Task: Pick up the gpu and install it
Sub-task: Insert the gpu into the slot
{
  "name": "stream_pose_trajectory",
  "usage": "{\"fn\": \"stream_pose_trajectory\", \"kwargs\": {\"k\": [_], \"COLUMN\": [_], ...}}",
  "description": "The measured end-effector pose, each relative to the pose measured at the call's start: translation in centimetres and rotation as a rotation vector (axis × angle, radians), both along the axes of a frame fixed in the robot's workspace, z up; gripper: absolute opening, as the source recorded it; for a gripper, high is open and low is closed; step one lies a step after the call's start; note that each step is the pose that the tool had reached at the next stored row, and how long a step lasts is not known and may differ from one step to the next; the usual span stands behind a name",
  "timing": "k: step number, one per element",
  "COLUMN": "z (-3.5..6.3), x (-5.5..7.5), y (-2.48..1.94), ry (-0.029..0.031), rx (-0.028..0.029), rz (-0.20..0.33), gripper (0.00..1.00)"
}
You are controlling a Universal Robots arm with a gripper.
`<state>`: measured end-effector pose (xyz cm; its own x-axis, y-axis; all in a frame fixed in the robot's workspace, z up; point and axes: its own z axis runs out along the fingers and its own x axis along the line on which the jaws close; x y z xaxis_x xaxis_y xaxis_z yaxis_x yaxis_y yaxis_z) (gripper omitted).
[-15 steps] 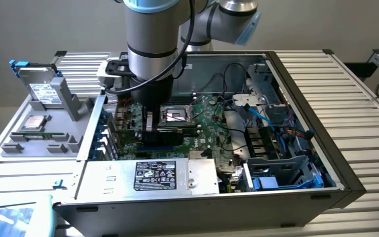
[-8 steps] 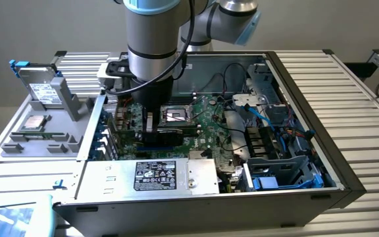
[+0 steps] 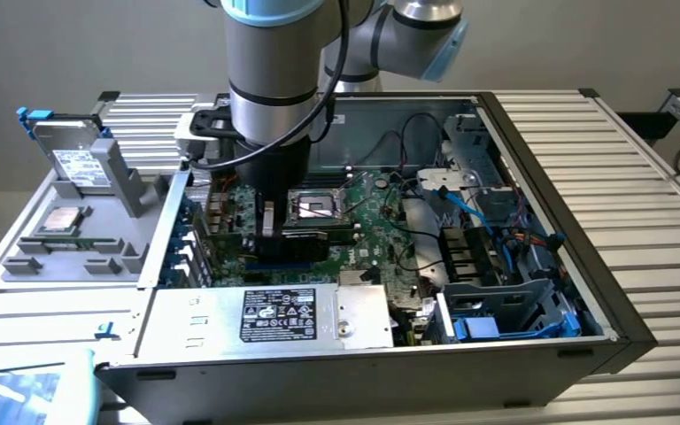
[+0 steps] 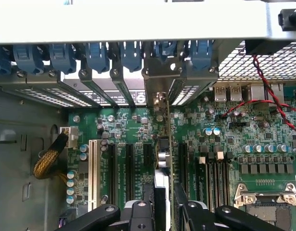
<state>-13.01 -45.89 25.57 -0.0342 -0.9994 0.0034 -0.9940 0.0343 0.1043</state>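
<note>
Holding the graphics card (image 4: 163, 154) edge-on between half-closed fingers (image 4: 138, 214), the gripper (image 4: 163, 214) stood over the main board (image 4: 234, 139), nine o'clock from the processor socket (image 3: 316, 208) in the exterior view; seating seemed in hand, calling for a straight, even downward press.

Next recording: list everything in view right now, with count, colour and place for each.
gpu: one, green, edge-on above the expansion slots.
motherboard: one, green, inside the case.
case: one, grey, open, on the table.
power supply: one, silver, black label, case's near side in the exterior view.
hard drive: one, silver, white label, in the fixture, exterior view's left.
fixture: one, grey, beside the case.
slot latches: several, blue, along the case wall.
table: one, silver slats, under everything.
arm: one, silver and black, reaching into the case.
gripper: one, black, shut on the gpu.
</note>
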Motion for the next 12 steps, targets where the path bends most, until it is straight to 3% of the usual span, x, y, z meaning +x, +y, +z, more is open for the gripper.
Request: {"fn": "stream_pose_trajectory", "kwargs": {"k": [12], "z": [-0.08], "x": [-0.01], "y": [-0.08], "ry": [0.0001], "rx": [0.0], "rz": [0.0], "gripper": [0.27]}}
